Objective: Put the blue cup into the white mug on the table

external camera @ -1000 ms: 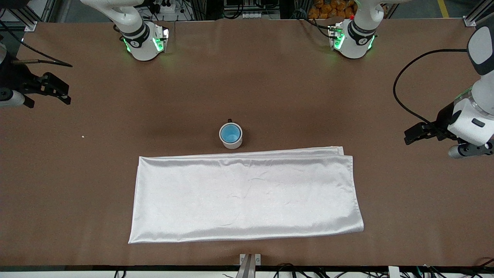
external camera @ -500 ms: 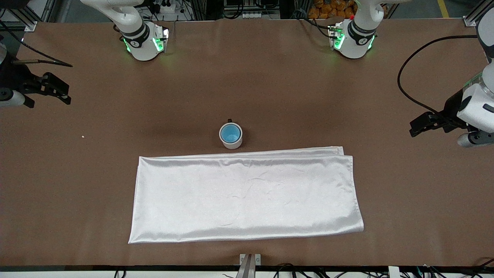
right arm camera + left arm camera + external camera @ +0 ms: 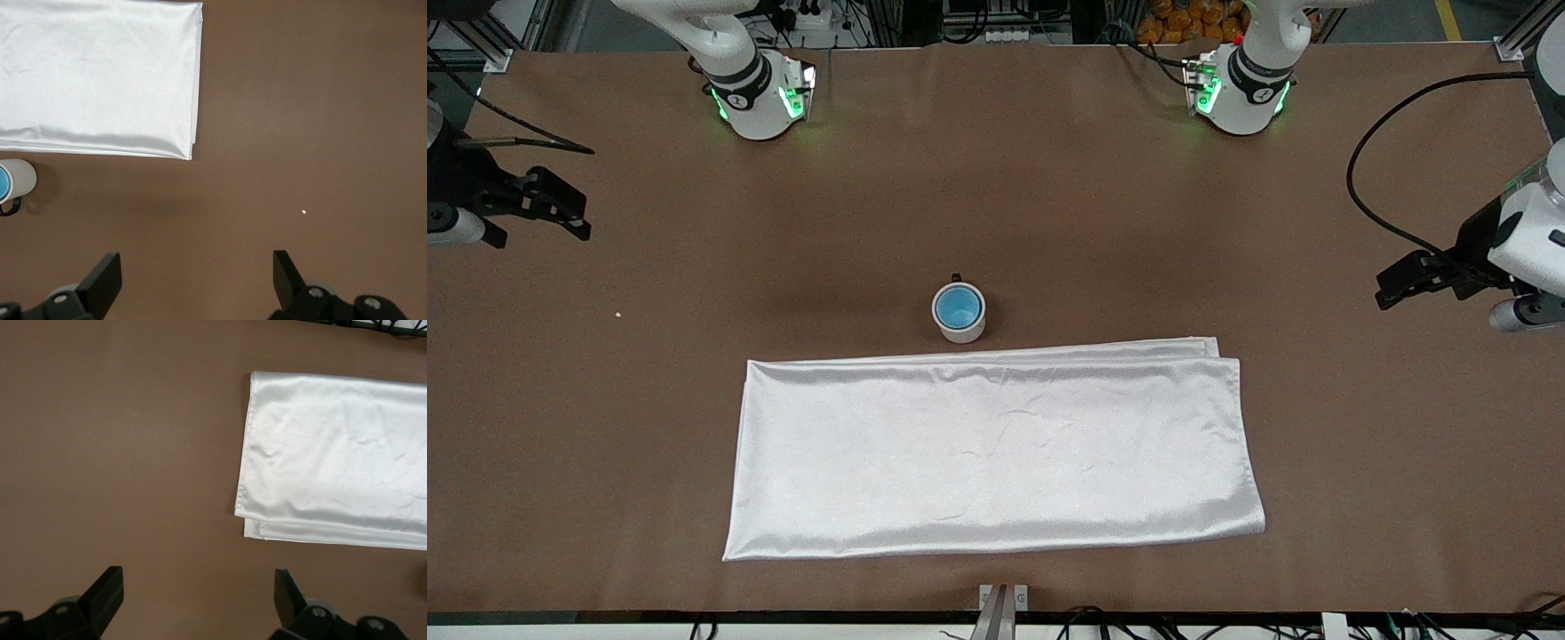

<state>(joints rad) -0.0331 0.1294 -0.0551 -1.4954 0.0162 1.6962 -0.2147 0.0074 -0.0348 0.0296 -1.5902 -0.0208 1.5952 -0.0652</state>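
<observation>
The blue cup (image 3: pixel 959 308) sits inside the white mug (image 3: pixel 963 332), which stands upright on the brown table (image 3: pixel 1049 196) at its middle, dark handle (image 3: pixel 957 277) toward the robots' bases. The right wrist view also shows the mug (image 3: pixel 21 176) with the cup (image 3: pixel 3 184) in it at the picture's edge. My left gripper (image 3: pixel 1392 286) is open and empty over bare table at the left arm's end; it also shows in the left wrist view (image 3: pixel 198 587). My right gripper (image 3: pixel 585 218) is open and empty over the right arm's end, also in its wrist view (image 3: pixel 197 270).
A shiny white cloth (image 3: pixel 996 444) lies flat, nearer to the front camera than the mug, also in both wrist views (image 3: pixel 333 453) (image 3: pixel 100 73). A tiny white crumb (image 3: pixel 618 314) lies toward the right arm's end. A black cable (image 3: pixel 1360 178) loops beside the left arm.
My left gripper has drawn away from the mug toward the left arm's end of the table and a little toward the bases. The right arm, cup and mug have not moved.
</observation>
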